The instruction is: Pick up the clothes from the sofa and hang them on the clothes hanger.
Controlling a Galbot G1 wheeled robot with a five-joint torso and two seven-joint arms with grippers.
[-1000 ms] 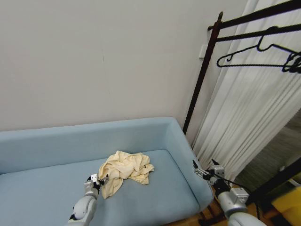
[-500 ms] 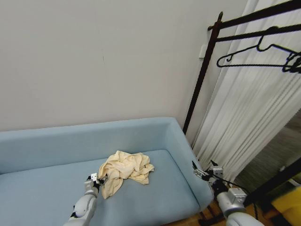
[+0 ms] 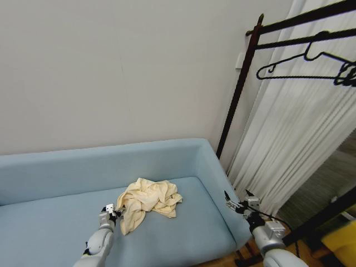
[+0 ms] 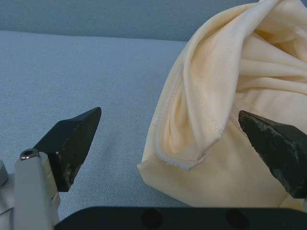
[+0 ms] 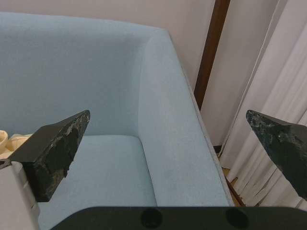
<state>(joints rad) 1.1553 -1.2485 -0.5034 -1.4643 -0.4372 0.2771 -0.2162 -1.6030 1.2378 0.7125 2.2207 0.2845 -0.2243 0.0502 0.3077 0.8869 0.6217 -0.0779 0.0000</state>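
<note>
A crumpled pale yellow garment [image 3: 148, 202] lies on the seat of the light blue sofa [image 3: 67, 172]. My left gripper [image 3: 113, 211] stands open at the garment's near left edge; in the left wrist view the cloth's hem [image 4: 192, 160] lies between the dark fingertips [image 4: 72, 139]. My right gripper [image 3: 237, 203] is open above the sofa's right armrest [image 5: 177, 143]. A black clothes hanger [image 3: 303, 64] hangs on the dark rack [image 3: 245, 72] at the upper right.
White curtains [image 3: 289, 144] hang behind the rack to the right of the sofa. A plain wall [image 3: 111, 72] rises behind the sofa. The sofa seat to the left of the garment is bare.
My right gripper has drifted slightly left toward the sofa's armrest. The left gripper has also moved slightly left, and the garment has stayed where it was.
</note>
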